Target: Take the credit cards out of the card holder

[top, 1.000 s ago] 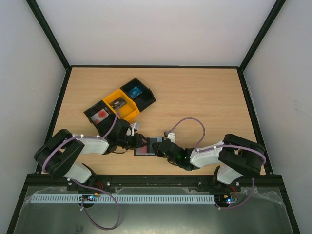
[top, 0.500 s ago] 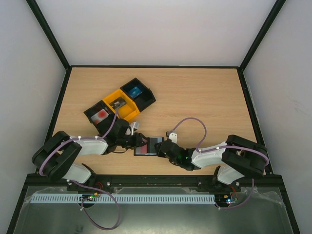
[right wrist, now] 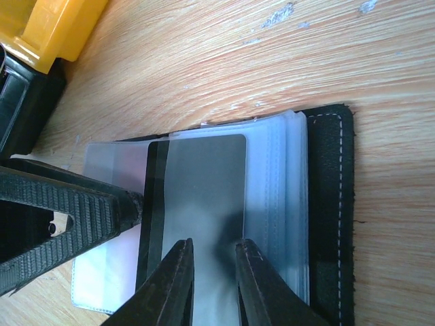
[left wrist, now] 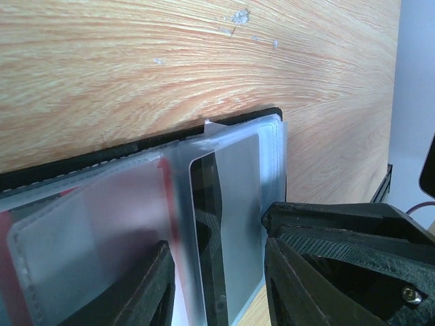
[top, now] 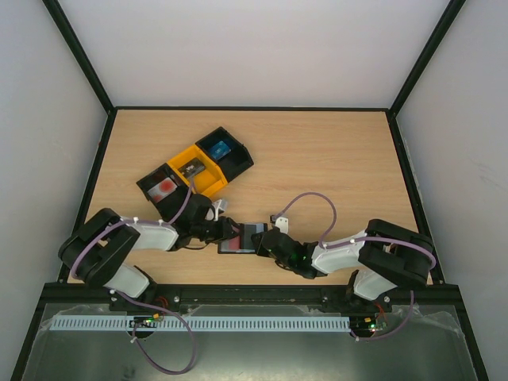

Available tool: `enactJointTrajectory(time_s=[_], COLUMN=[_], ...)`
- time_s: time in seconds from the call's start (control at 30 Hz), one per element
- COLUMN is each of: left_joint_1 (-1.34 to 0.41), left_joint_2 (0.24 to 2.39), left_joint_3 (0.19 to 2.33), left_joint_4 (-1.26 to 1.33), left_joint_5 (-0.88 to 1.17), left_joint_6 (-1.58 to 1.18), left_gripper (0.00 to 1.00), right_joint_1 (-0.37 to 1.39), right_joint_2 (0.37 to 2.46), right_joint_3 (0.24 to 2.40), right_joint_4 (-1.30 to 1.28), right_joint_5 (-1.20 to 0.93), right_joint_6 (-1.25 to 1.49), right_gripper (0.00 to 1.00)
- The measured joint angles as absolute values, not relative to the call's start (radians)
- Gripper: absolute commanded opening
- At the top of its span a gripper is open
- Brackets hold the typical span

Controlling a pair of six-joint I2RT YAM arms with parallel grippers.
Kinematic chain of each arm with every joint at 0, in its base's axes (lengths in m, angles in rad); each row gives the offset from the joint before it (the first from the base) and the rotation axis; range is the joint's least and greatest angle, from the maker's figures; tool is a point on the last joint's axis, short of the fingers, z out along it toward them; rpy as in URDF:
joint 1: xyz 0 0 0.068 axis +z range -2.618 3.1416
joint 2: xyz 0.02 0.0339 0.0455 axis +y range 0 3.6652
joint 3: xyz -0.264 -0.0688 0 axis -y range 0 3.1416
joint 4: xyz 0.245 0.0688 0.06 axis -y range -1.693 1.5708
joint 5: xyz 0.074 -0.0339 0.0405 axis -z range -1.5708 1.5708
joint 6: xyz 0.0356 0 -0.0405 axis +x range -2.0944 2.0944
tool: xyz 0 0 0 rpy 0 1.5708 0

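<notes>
The holder (top: pixel 241 238) lies open on the table (top: pixel 333 159), near the front, between the 2 grippers. The bins (top: pixel 194 168) sit well behind it. Clear sleeves (right wrist: pixel 275 176) fan out of the holder. A grey card (right wrist: pixel 204 190) with a black stripe is in the top sleeve. A red card (left wrist: pixel 7 285) shows through the sleeves at the side. The left gripper (left wrist: pixel 216 238) has its fingers wide apart, with the grey card's sleeve between them. The right gripper (right wrist: pixel 213 244) has its fingers only a little apart, right over the grey card.
</notes>
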State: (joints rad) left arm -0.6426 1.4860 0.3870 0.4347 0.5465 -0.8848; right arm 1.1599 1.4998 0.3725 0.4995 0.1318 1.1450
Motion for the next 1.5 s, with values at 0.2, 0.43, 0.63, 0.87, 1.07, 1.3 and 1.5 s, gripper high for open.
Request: enactJointTrajectory(time_s=[0.2, 0.43, 0.63, 0.87, 1.07, 1.3, 1.5], left_joint_1=[-0.643, -0.643, -0.643, -0.643, -0.64, -0.633, -0.616], left_joint_2=[1.511, 1.528, 1.534, 1.541, 1.541, 1.54, 1.539], left_joint_3=[0.387, 0.387, 0.387, 0.386, 0.385, 0.385, 0.374], left_joint_4=[0.464, 0.482, 0.489, 0.504, 0.511, 0.515, 0.534], left_joint_5=[0.555, 0.566, 0.572, 0.577, 0.584, 0.595, 0.614], left_joint_6=[-0.898, -0.908, -0.914, -0.926, -0.933, -0.932, -0.936], left_gripper=[0.33, 0.26, 0.22, 0.09, 0.03, 0.03, 0.03], right_joint_1=[1.16, 1.16, 1.16, 1.16, 1.16, 1.16, 1.16], right_joint_2=[1.503, 1.507, 1.508, 1.513, 1.516, 1.517, 1.517], right_joint_3=[0.368, 0.363, 0.361, 0.357, 0.355, 0.351, 0.35], right_joint_4=[0.512, 0.528, 0.531, 0.545, 0.553, 0.561, 0.562], right_joint_5=[0.13, 0.13, 0.13, 0.13, 0.13, 0.13, 0.13], right_joint_6=[1.146, 1.15, 1.151, 1.153, 1.153, 1.156, 1.157], right_gripper=[0.19, 0.19, 0.19, 0.19, 0.19, 0.19, 0.19])
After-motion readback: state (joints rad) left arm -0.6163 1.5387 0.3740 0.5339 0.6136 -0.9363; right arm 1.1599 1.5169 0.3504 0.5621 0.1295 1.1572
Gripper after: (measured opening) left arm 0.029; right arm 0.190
